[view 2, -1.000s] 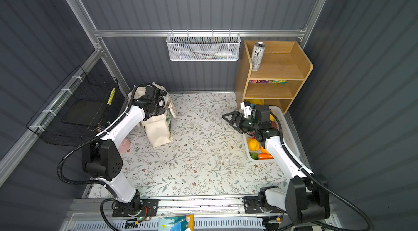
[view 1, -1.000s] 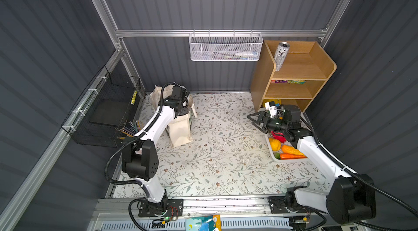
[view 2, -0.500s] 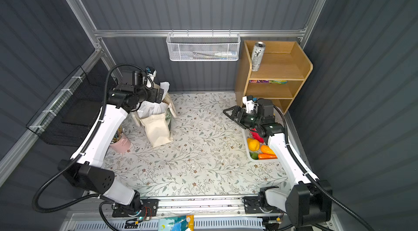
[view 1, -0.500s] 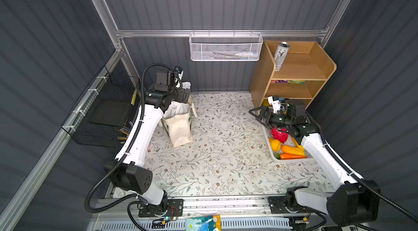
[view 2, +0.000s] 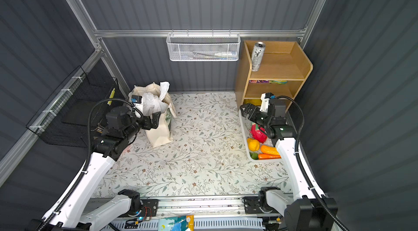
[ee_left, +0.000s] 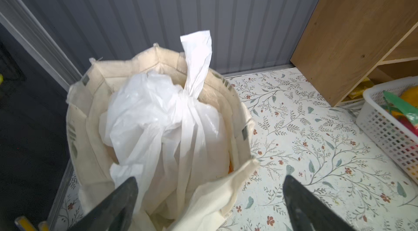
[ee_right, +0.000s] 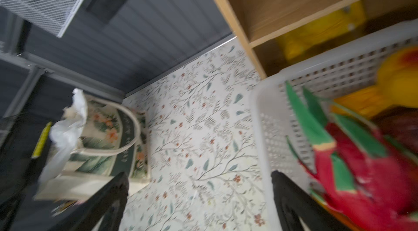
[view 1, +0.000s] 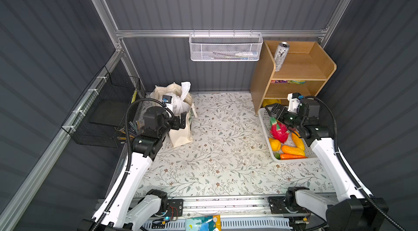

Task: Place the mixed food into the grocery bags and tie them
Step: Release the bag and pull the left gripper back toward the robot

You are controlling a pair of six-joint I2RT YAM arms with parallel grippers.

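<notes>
Left gripper [view 1: 181, 121]: your jaws gape, empty, beside cream canvas tote [view 1: 181, 138], left of centre in a top view.
Thin white plastic bag [ee_left: 162, 116]: knotted inside tote.
Right gripper [view 1: 272, 110]: spread wide, empty, mid-right.
Pink toy dragon fruit [view 1: 279, 131]: in white slotted basket [view 1: 262, 116], mid-right.

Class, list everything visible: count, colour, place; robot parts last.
canvas tote: 1, cream, back left
plastic bag: 1, white, inside canvas tote
slotted basket: 1, white, right side
dragon fruit: 1, pink, in slotted basket
toy produce: several, orange and yellow, in slotted basket
shelf: 1, wooden, back right
can: 1, silver, top of shelf
mesh basket: 1, white, back wall
wire basket: 1, black, left wall
left gripper: 1, black, open, by canvas tote
right gripper: 1, black, open, by slotted basket
</notes>
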